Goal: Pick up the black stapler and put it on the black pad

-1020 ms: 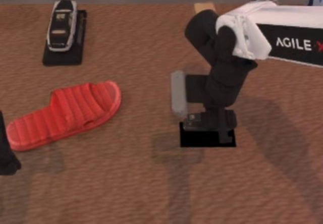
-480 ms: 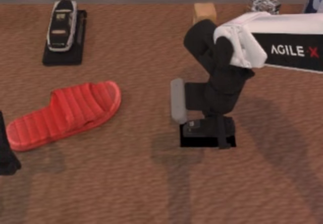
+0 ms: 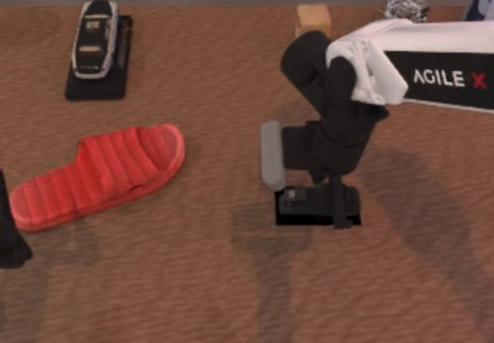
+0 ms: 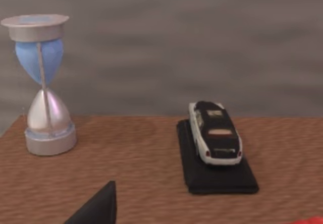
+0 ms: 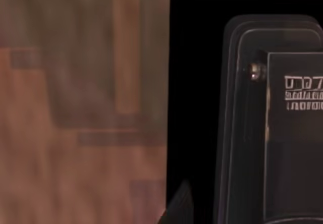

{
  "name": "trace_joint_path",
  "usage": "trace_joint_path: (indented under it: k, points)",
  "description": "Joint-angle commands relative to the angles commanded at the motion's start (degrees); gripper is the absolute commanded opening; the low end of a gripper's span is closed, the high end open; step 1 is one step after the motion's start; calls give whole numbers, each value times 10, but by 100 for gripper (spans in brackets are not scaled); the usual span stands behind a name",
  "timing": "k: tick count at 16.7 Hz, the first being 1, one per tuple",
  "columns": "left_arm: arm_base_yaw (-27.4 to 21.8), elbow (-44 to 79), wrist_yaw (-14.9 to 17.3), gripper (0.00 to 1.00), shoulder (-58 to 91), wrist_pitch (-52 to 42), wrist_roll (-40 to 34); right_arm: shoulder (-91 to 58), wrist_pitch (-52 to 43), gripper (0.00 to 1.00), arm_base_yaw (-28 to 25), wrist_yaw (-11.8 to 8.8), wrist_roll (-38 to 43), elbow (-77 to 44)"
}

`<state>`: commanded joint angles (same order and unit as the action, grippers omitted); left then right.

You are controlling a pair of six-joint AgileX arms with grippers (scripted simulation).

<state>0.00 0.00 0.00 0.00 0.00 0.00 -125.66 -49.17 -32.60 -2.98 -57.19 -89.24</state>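
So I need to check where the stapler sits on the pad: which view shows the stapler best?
The right wrist view: the stapler fills much of it, close up, lying over the pad. The top view shows only its end, under the right gripper. The left wrist view doesn't show it.

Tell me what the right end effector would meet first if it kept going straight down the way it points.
Probably the small dark grey-black stapler: the right end effector points down over it, with the flat black rectangular pad beneath. The gap left is unclear.

brown table (image 3: pixel 193 281), red slipper (image 3: pixel 100 173), black pad (image 3: pixel 289 218)
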Motion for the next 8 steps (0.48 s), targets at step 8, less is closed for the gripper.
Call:
trace_joint_path:
  k: [8]
  points:
    - [0, 0, 0, 100, 0, 0, 0, 0, 0, 100, 0, 0, 0, 0]
